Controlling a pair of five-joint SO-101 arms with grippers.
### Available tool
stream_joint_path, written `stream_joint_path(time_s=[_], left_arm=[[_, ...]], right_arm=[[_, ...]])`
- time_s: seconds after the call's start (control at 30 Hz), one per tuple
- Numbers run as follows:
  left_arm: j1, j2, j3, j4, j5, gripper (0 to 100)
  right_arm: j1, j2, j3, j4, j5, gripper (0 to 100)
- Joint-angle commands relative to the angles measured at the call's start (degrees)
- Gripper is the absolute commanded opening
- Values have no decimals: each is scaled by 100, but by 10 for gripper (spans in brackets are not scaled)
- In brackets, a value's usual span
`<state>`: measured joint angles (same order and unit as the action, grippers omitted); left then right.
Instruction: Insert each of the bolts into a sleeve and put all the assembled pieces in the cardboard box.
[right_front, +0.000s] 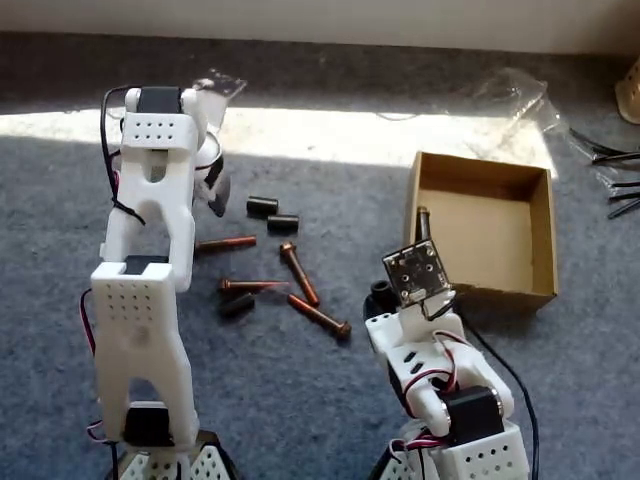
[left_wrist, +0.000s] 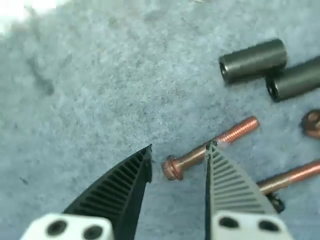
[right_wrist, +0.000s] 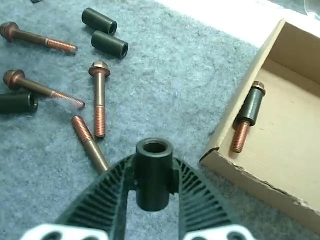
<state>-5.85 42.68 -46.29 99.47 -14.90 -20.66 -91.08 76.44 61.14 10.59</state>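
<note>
Grey carpet (right_front: 330, 400) covers the whole work surface, and a bright strip of sunlight crosses its far part. On the right side of the high view lies the cardboard box (right_front: 545, 230), open at the top. Inside it is one assembled piece (right_wrist: 249, 112), a bolt pushed through a dark sleeve, which leans against the box wall nearest to the loose parts.

The right gripper (right_wrist: 154, 164) is pinching a black sleeve (right_wrist: 154, 176) between its two fingers. The sleeve's open end is turned toward the wrist camera, and it hangs above the carpet near a corner of the box.

The left gripper (left_wrist: 179, 147) has its fingers spread, one on each side of a copper bolt (left_wrist: 189, 160) that lies flat on the carpet. One fingertip overlaps the shaft, and I cannot say for sure if it touches.

Three more bolts (right_front: 299, 273) lie loose between the two arms. Two loose sleeves (right_front: 262, 206) rest side by side a little beyond them. A third sleeve (right_front: 236, 305) lies just beside one of these bolts.
</note>
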Motion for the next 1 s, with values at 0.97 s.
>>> stream_joint_path(time_s=[0.97], left_arm=[[286, -1490, 1121, 97, 7244, 171]], right_arm=[[75, -48, -57, -207, 70, 4]])
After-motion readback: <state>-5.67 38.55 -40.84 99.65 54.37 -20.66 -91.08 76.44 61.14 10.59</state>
